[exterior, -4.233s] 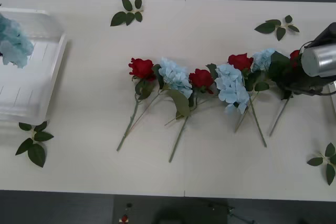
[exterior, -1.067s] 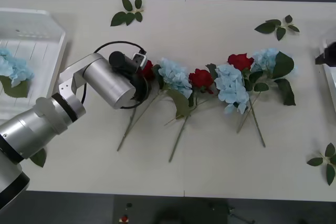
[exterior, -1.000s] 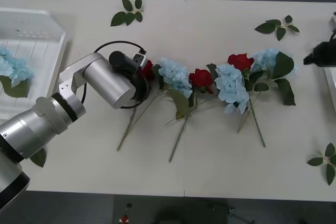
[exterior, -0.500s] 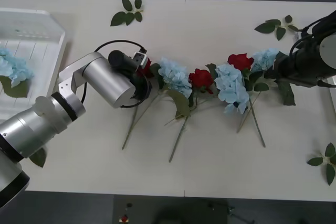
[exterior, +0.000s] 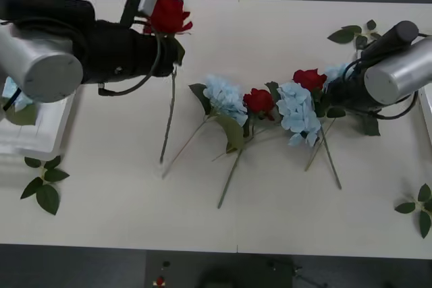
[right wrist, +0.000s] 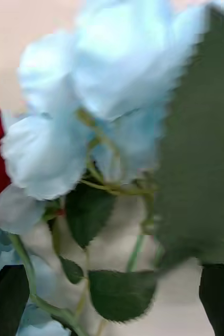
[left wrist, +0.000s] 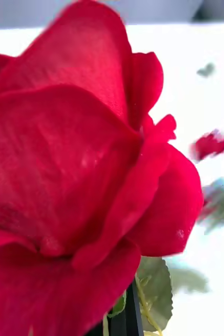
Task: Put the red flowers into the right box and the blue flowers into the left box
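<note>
We see the left gripper (exterior: 158, 32) clamped just under the head of a red rose (exterior: 168, 14), its stem hanging down toward the table (exterior: 101, 200). The right gripper (exterior: 335, 89), fingers (right wrist: 7, 299) spread wide, straddles the stems beneath a blue hydrangea cluster (right wrist: 106, 100).

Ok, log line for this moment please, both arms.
left gripper: shut on red rose, lifted, stem hanging | right gripper: open around blue flower at row's right end | left box: one blue flower inside

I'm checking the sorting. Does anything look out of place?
The left gripper holds a red rose up near the left box, though red belongs in the right box. Loose leaf sprigs lie scattered on the table. The right gripper, open, is at the rightmost blue flower.
</note>
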